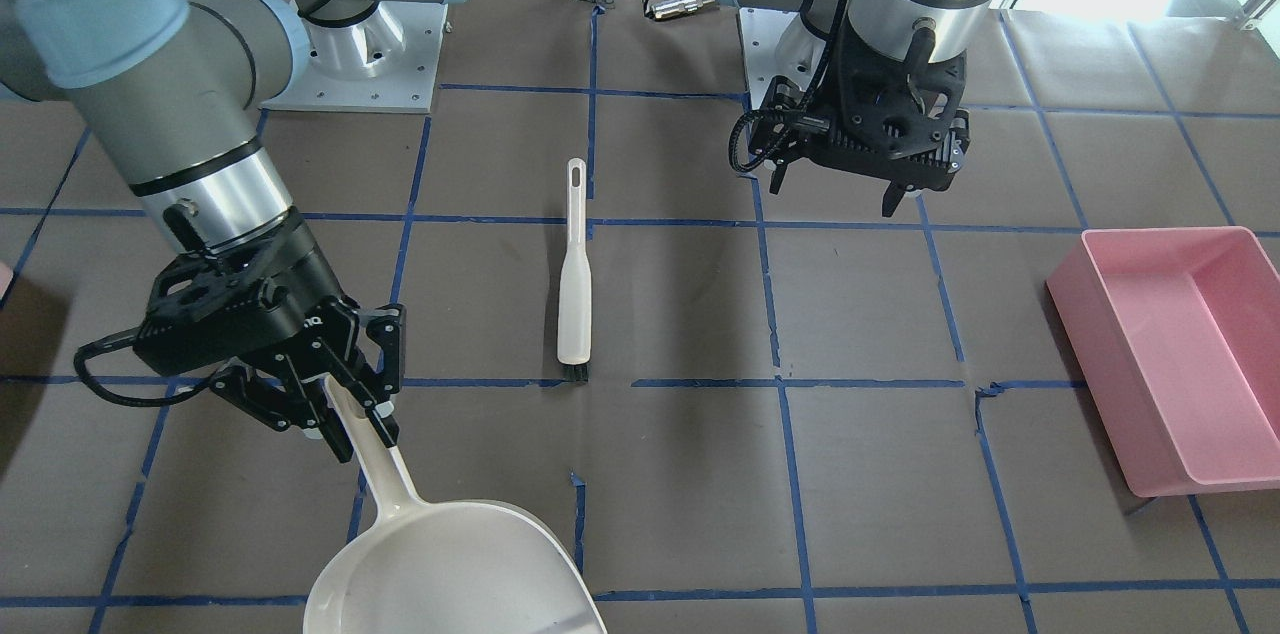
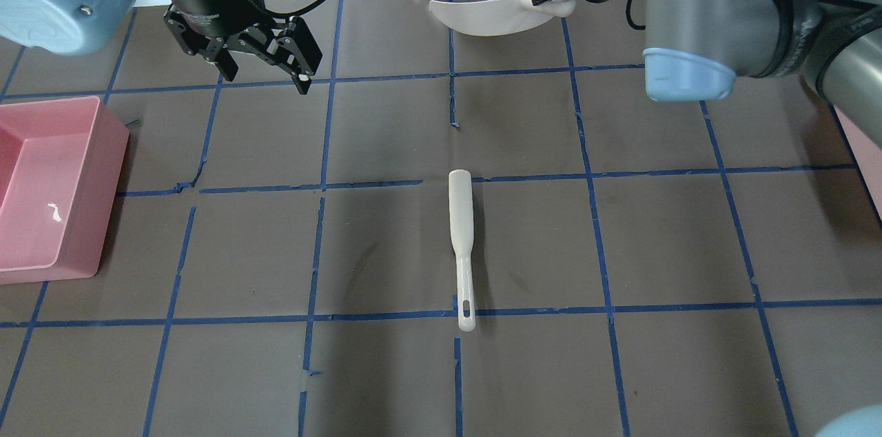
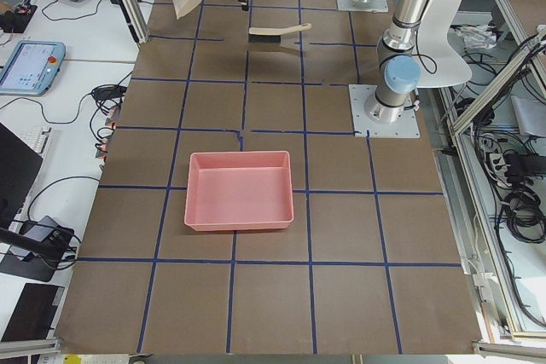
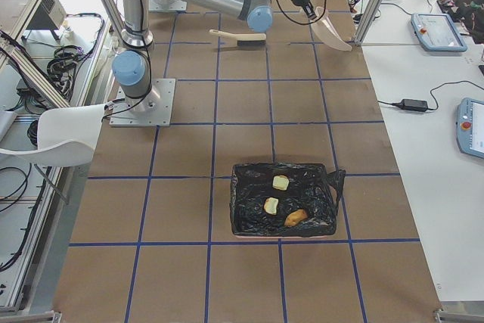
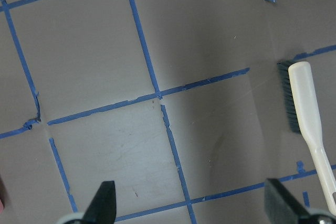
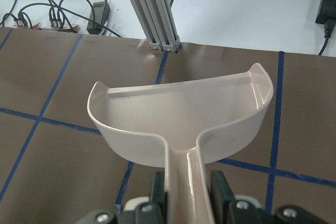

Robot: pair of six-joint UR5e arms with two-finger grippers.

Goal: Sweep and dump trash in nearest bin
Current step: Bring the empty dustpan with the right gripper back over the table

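The trash lies in a black-lined bin (image 4: 242, 213) in the exterior right view: an orange-tan lump (image 4: 296, 218) and two pale chunks (image 4: 280, 182) (image 4: 271, 205). My right gripper (image 1: 360, 414) is shut on the handle of a cream dustpan (image 1: 450, 564), held above the table's far edge; the pan looks empty in the right wrist view (image 6: 178, 124). My left gripper (image 2: 265, 75) is open and empty above the table. A cream brush (image 2: 462, 230) lies flat mid-table, also seen in the left wrist view (image 5: 310, 114).
A pink bin (image 2: 103, 168) stands at the table's left end and looks empty. Blue tape lines grid the brown table. A metal post (image 6: 152, 14) stands beyond the dustpan at the far edge.
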